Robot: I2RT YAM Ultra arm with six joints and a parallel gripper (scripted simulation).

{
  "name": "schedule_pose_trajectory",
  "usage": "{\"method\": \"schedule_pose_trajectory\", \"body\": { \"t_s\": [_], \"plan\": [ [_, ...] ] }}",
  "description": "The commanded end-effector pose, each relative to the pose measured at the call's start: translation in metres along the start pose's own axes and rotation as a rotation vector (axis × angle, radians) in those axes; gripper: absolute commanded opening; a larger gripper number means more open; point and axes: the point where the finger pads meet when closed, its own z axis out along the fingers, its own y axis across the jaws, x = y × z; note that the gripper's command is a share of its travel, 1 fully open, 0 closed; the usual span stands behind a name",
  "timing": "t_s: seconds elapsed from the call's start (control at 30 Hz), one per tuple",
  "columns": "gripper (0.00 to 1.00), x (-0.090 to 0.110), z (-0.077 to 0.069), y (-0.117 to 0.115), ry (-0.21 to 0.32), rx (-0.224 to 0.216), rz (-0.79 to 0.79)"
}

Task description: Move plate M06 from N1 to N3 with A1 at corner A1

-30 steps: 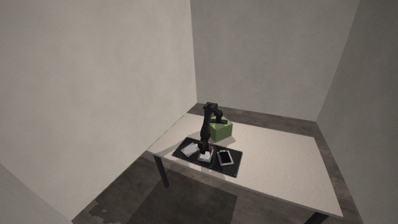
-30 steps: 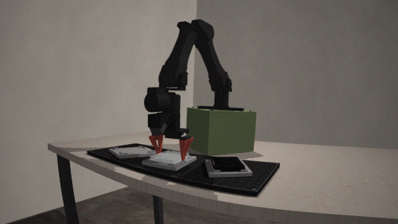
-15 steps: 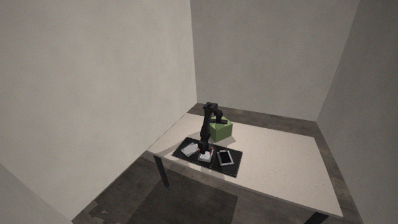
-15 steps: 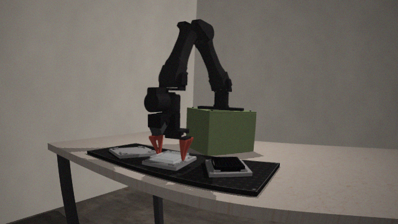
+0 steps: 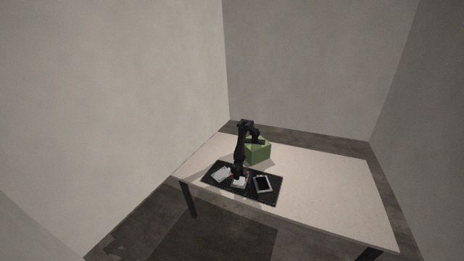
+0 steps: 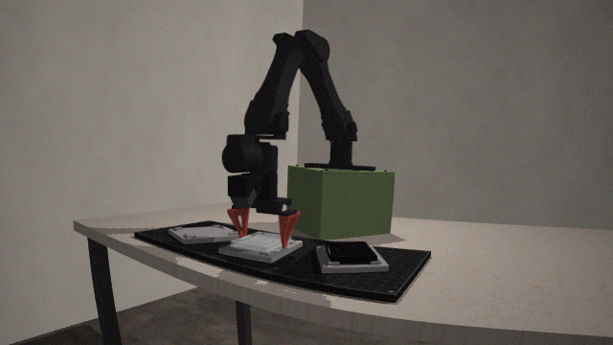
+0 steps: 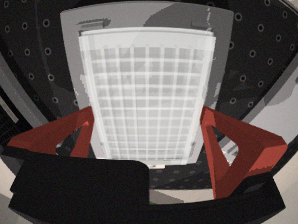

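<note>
A white 96-well plate lies flat in the middle nest of the black deck. It also shows in the wrist view and in the top view. My gripper is open, with its red fingers standing on either side of the plate's long sides, close to them. A black plate sits in the right-hand nest. The left-hand nest is an empty grey frame. The nest labels and plate IDs are too small to read.
The arm's green base block stands right behind the deck. The deck lies near the table's front left corner, with the table edge just in front of it.
</note>
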Motion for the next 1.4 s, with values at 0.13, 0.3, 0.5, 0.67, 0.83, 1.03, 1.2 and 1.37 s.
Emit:
{"method": "schedule_pose_trajectory", "body": {
  "t_s": [0.13, 0.3, 0.5, 0.67, 0.83, 1.03, 1.2, 1.37],
  "plan": [
    [1.0, -0.018, -0.007, -0.004, -0.043, 0.005, 0.002],
    [1.0, -0.018, -0.007, -0.004, -0.043, 0.005, 0.002],
    [1.0, -0.018, -0.007, -0.004, -0.043, 0.005, 0.002],
    [1.0, -0.018, -0.007, -0.004, -0.043, 0.005, 0.002],
    [1.0, -0.018, -0.007, -0.004, -0.043, 0.005, 0.002],
    [1.0, -0.018, -0.007, -0.004, -0.043, 0.005, 0.002],
    [1.0, -0.018, -0.007, -0.004, -0.043, 0.005, 0.002],
    [1.0, -0.02, -0.021, -0.005, -0.053, 0.007, 0.002]
  ]
}}
